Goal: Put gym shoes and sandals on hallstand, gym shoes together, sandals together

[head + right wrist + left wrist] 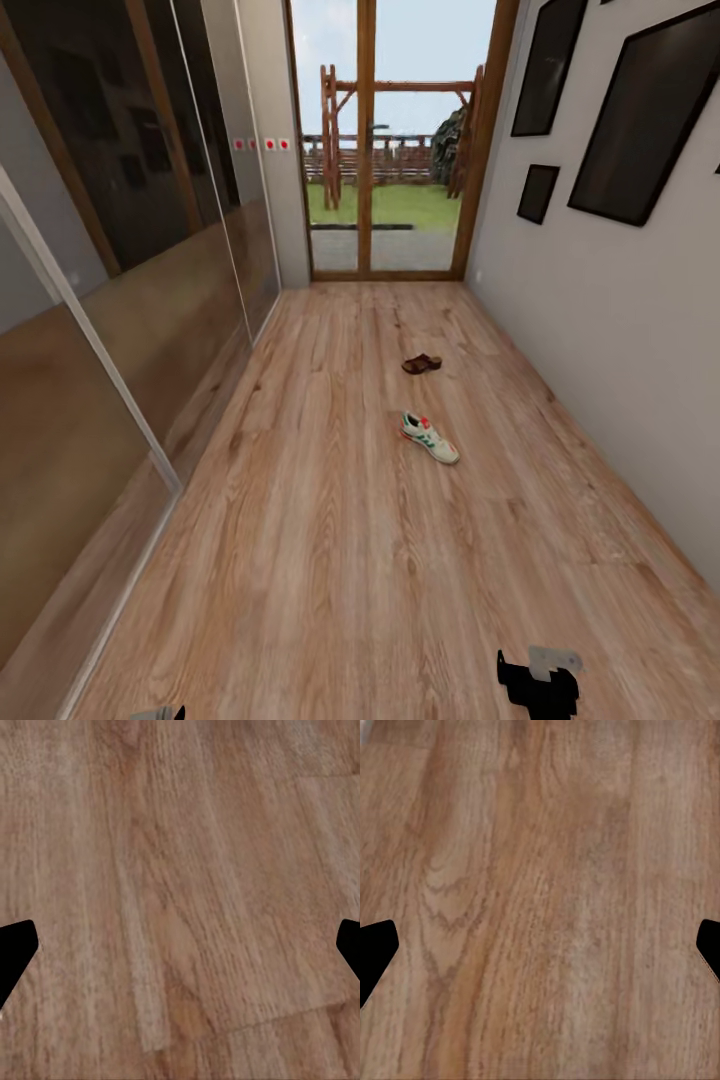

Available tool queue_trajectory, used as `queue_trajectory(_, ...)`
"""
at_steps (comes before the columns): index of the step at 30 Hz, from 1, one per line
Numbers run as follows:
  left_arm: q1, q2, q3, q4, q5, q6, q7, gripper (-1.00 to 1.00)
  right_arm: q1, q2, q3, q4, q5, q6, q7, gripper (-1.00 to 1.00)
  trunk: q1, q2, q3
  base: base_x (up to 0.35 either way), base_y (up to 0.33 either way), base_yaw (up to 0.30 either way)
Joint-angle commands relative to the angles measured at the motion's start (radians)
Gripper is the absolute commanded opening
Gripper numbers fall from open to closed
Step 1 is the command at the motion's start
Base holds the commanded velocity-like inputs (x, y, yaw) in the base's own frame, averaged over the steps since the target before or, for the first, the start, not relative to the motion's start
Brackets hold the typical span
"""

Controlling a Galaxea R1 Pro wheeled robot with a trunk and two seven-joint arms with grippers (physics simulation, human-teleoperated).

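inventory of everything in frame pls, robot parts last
gym shoe: 1, white with green stripes and red-orange patch, on the floor mid-corridor
sandal: 1, brown, on the floor beyond the gym shoe, apart from it
corridor floor: 1, light brown wood grain
glass door: 1, wood-framed, far end
framed pictures: at least 3, dark, right wall
mirrored panels: left wall
right gripper: 1, black, low in the head view; jaws wide apart in the right wrist view, nothing held
left gripper: 1, black, jaws wide apart over bare floor
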Motion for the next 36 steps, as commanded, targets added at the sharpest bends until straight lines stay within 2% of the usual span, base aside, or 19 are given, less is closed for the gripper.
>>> queue_trajectory(1, -0.001, 0.000, 0.003, 0.001, 0.009, 0.000, -0.010, 1.00, -0.001, 0.000, 0.001, 0.001, -0.004, -0.004, -0.001, 1.00, 0.000, 0.000, -0.001, 0.338, 0.110, 0.000)
queue_trajectory(36, -0.001, 0.000, 0.003, 0.001, 0.009, 0.000, -0.010, 1.00, -0.001, 0.000, 0.001, 0.001, -0.004, -0.004, -0.001, 1.00, 0.000, 0.000, -0.001, 0.338, 0.080, 0.000)
